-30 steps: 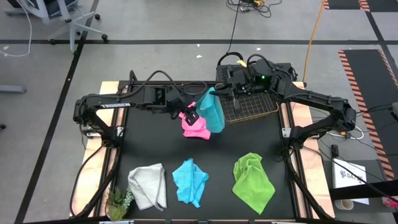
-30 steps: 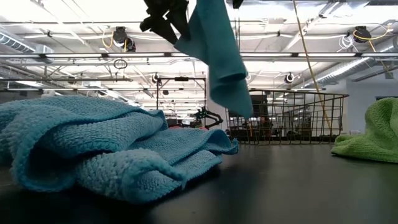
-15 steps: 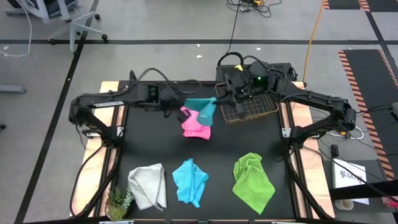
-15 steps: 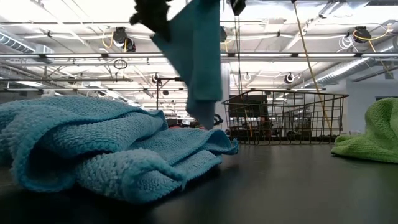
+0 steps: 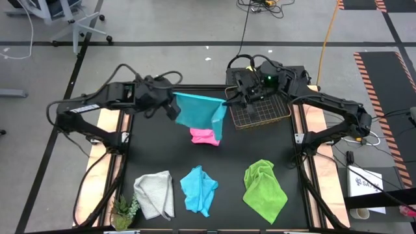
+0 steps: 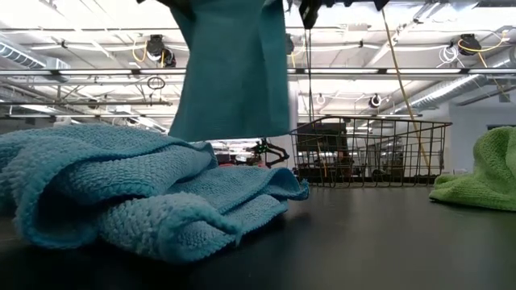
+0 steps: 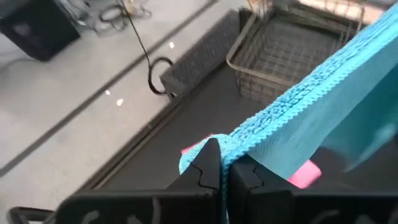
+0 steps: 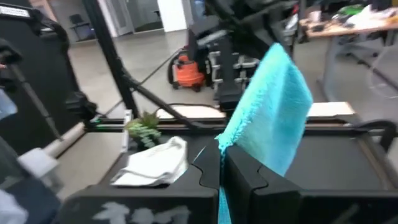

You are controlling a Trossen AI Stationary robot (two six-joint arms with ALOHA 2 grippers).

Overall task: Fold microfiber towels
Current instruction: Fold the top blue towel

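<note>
A light blue towel hangs spread out between my two grippers, over the far middle of the table. My left gripper is shut on its left top corner and my right gripper on its right top corner. In the low view its lower edge hangs clear of the table. A pink towel lies crumpled on the table beneath it. Along the near edge lie a white-grey towel, a second blue towel and a lime green towel. My left gripper pinches the towel's top corner between its two shut fingers, slanting down from the table's left. The top edge runs straight away from the fingers toward the other gripper. The cloth hangs below, clear of the table. My right gripper pinches the opposite top corner between its two shut fingers, coming about level from the table's right. The towel hangs from the fingers, lifted clear.
A wire basket stands at the far right, just behind my right gripper. A small green plant sits at the near left corner. Bare black table lies between the pink towel and the near row.
My left gripper has shut on the blue towel's free corner near the pink towel, then gone up and toward the table's left edge. The towel, which hung in a narrow drape from my right gripper, is now spread out flat between both grippers.
</note>
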